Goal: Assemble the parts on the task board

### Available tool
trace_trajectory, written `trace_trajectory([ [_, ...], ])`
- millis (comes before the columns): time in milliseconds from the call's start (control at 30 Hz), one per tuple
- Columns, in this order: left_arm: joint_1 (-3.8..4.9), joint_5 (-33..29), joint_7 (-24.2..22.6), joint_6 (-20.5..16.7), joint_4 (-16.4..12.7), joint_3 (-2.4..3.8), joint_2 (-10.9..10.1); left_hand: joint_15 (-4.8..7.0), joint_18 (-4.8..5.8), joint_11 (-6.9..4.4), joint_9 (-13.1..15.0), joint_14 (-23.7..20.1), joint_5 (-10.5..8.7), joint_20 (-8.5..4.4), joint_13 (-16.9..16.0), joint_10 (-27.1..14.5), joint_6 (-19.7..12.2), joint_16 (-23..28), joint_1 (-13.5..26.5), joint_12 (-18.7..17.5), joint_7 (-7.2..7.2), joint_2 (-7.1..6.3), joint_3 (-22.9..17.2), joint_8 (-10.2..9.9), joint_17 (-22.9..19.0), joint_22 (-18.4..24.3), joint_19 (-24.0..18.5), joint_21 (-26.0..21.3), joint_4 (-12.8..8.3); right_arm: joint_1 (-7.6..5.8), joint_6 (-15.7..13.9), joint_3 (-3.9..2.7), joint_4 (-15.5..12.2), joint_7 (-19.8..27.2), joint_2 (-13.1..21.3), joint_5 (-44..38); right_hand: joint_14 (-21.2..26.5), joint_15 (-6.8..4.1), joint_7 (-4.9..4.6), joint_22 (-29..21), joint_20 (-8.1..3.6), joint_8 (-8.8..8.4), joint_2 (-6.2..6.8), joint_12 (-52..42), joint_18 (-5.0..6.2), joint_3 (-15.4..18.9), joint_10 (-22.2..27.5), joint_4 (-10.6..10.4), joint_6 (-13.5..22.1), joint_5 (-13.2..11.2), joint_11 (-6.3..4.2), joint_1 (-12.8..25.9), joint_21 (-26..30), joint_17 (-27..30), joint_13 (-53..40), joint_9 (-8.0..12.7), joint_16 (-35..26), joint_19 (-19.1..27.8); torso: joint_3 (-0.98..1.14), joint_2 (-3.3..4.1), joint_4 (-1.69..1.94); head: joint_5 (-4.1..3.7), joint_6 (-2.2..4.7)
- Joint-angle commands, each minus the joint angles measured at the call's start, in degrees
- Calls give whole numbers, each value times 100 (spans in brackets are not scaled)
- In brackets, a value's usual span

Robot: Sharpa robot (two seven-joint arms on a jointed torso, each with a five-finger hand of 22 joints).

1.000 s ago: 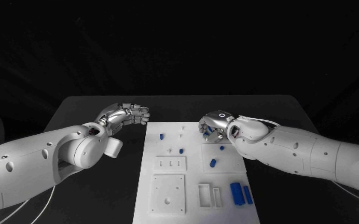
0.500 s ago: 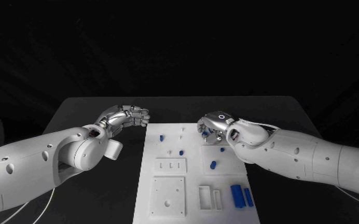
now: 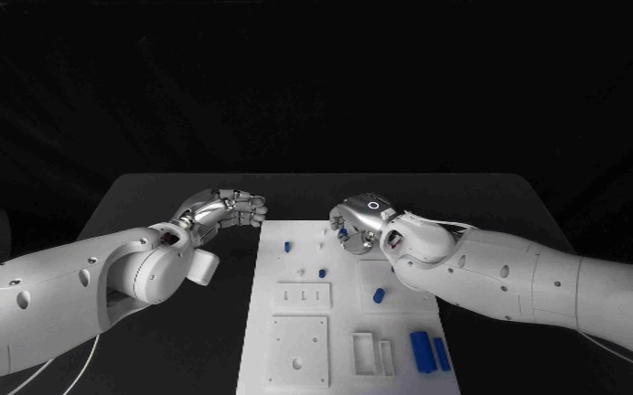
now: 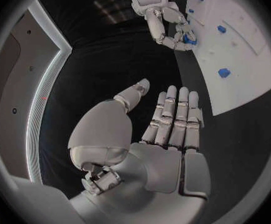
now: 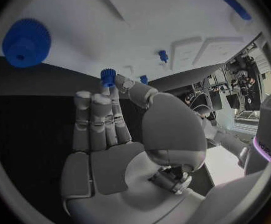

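The white task board [image 3: 306,235] lies in the middle of the black table. My right hand [image 3: 359,222] hovers over its far end and pinches a small blue gear [image 5: 108,76] between thumb and fingertips [image 5: 93,100]. The left wrist view also shows that hand [image 4: 167,23] with the blue piece [image 4: 190,40] above the board [image 4: 247,69]. A large blue gear [image 5: 25,42] lies on the board close by. My left hand [image 3: 224,208] hangs just off the board's far left corner, its palm [image 4: 163,159] bare and nothing in its fingers.
Small blue pegs stand on the board [image 3: 288,247] [image 3: 322,272], and another blue piece [image 3: 379,295] lies mid-board. Two long blue bars [image 3: 421,351] lie at the near right corner. White recessed plates [image 3: 297,345] take up the near left of the board.
My right hand has moved to the left and a little farther away over the board, still holding the blue piece. The left hand has hardly moved.
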State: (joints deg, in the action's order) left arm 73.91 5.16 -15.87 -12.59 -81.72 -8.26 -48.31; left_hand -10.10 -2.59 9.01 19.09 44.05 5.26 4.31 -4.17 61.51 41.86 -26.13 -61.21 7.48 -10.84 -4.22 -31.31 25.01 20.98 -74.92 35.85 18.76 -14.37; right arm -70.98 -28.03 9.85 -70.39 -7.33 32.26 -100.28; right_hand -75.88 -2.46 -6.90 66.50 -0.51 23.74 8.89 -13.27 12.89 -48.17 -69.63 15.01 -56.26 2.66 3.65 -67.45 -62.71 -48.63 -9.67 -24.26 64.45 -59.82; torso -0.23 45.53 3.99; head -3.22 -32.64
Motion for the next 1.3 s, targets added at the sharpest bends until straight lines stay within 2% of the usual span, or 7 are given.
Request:
trace_trajectory([
  [33,8,-19,-48,85,-2,6,37,-17,-87,11,-8,36,-21,17,9,44,34,33,-3,-33,-43,-40,-14,-30,7,-78,4,-23,-21,0,-212,-2,52,-215,-108,-275,-7,-35,-2,6,-36,12,40,-18,211,-52,-33,-1,-35,15,-3,-11,-22,9,0,-8,22,-4,-11,4,19,19,22],
  [133,8,-19,-47,81,1,6,63,-18,-86,11,-8,36,-22,18,9,45,35,35,-2,-35,-44,-38,-13,-31,7,-79,4,-24,-21,0,-240,-2,144,-253,-245,-328,-7,-36,-1,9,-38,10,48,-19,211,-60,-32,-3,-38,15,-4,-14,-23,10,-6,-9,25,-5,-10,14,22,42,48],
  [400,10,-23,-42,96,21,7,99,-19,-86,11,-8,35,-25,19,10,46,36,38,2,-36,-44,-36,-12,-32,7,-80,4,-25,-20,2,-307,-3,270,-398,-447,-451,-6,-37,1,14,-41,8,58,-21,211,-76,-30,-9,-42,15,-4,-17,-24,13,-15,-10,30,-7,-58,26,85,33,73],
  [567,29,-23,-12,123,4,9,93,-19,-86,11,-8,34,-26,19,10,47,36,40,5,-38,-44,-35,-11,-33,8,-80,4,-25,-19,2,-323,-3,320,-492,-519,-525,-6,-37,2,18,-43,7,72,-23,211,-87,-30,-14,-48,15,-5,-18,-25,16,-23,-11,34,-9,-95,48,136,28,116],
  [767,70,-24,8,103,10,9,102,-22,-83,14,-9,29,-29,22,12,44,32,49,25,-46,-47,-37,-2,-41,8,-83,3,-30,-9,-1,-257,-4,354,-487,-559,-530,-5,-38,5,23,-44,5,85,-24,211,-105,-28,-23,-54,15,-5,-21,-25,20,-32,-12,39,-9,-117,70,170,53,131],
  [967,110,-24,7,109,-3,9,106,-23,-84,15,-10,28,-29,22,12,43,32,53,31,-50,-48,-34,-1,-44,9,-84,3,-31,-5,-7,-193,-4,419,-509,-587,-536,-4,-37,5,27,-45,1,96,-24,211,-119,-24,-35,-56,15,-4,-17,-24,24,-40,-13,42,-9,-139,106,208,35,140],
  [1300,136,-24,7,109,-7,8,99,-23,-84,15,-9,28,-28,22,12,44,33,56,32,-52,-47,-35,-1,-46,9,-85,2,-33,-5,-7,-102,-4,444,-598,-576,-587,-3,-36,4,30,-45,-2,99,-23,211,-128,-20,-43,-56,15,-3,-14,-23,27,-46,-13,44,-9,-136,148,218,31,143],
])
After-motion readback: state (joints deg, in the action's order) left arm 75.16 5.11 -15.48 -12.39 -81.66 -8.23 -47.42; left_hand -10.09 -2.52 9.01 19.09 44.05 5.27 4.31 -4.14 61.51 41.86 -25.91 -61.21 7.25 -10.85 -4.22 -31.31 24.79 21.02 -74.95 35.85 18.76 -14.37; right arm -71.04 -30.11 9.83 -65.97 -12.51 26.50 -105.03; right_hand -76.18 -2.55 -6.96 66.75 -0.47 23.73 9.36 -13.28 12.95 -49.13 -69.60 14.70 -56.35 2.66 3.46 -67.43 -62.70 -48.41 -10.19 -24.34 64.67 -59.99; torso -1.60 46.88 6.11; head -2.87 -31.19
